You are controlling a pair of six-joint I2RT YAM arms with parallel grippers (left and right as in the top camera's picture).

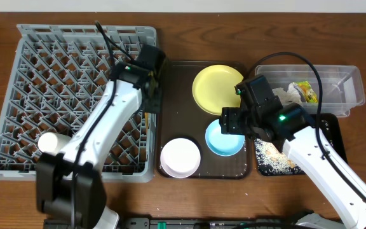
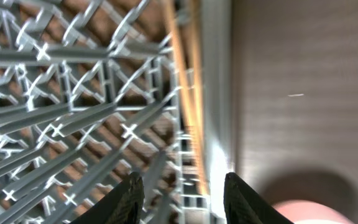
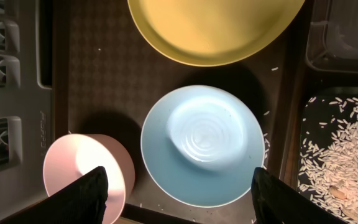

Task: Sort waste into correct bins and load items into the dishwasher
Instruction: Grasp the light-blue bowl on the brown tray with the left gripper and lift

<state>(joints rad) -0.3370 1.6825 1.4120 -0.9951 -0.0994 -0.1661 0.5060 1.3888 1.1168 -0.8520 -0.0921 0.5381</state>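
Observation:
The grey dish rack (image 1: 75, 95) holds the white cup (image 1: 48, 141). My left gripper (image 1: 150, 102) is open and empty over the rack's right wall (image 2: 216, 93), where a blurred wooden streak, probably the chopsticks (image 2: 182, 93), lies. My right gripper (image 3: 179, 186) is open and empty above the light-blue bowl (image 3: 204, 143). The pinkish-white bowl (image 3: 86, 168) is to its left and the yellow plate (image 3: 216, 28) behind it. The clear tub (image 1: 342, 83) holds the tissue (image 1: 291, 94) and the wrapper (image 1: 308, 92). Rice crumbs (image 3: 340, 143) lie in the black tray (image 1: 332, 127).
The plate and both bowls sit on a dark brown serving tray (image 1: 176, 102) between the rack and the bins. A few rice grains lie on it beside the blue bowl. Wooden table shows around everything.

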